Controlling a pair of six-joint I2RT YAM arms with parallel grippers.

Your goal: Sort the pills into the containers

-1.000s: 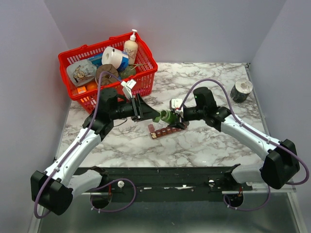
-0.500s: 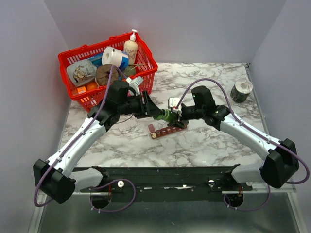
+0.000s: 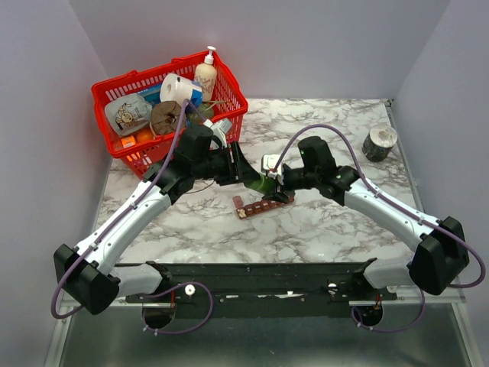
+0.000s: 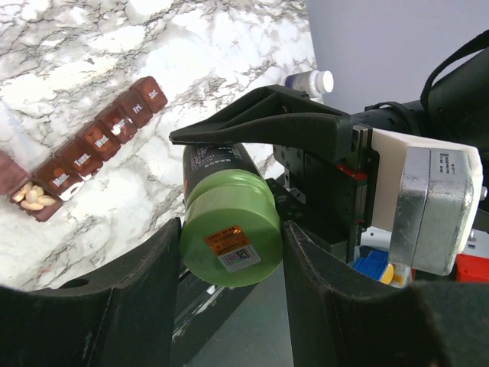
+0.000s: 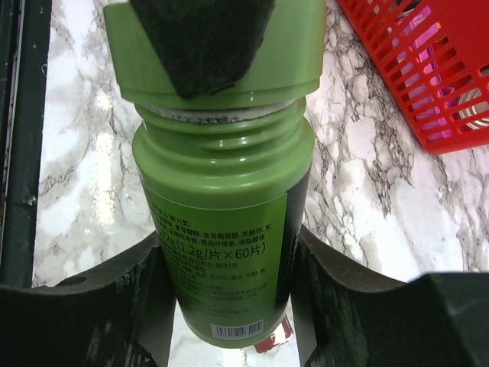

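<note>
Both arms hold one green bottle (image 3: 262, 183) in the air near the containers (image 3: 260, 206).
The left fingers (image 3: 246, 176) are clenched on its cap and the right fingers (image 3: 276, 187) clasp its labelled body, keeping it sideways above the marble worktop (image 3: 344, 222). Threads show under the cap, so it seems partly unscrewed. The containers lie flat on the worktop, one end compartment open with pale pills (image 4: 34, 200) inside. A red basket (image 5: 412, 76) stands behind.

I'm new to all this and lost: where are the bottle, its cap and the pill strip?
bottle (image 5: 221, 229): right wrist view, on its labelled green body.
cap (image 4: 229, 218): left wrist view, on its flat top, above the sticker.
pill strip (image 4: 99, 139): left wrist view, on a closed middle lid.
</note>
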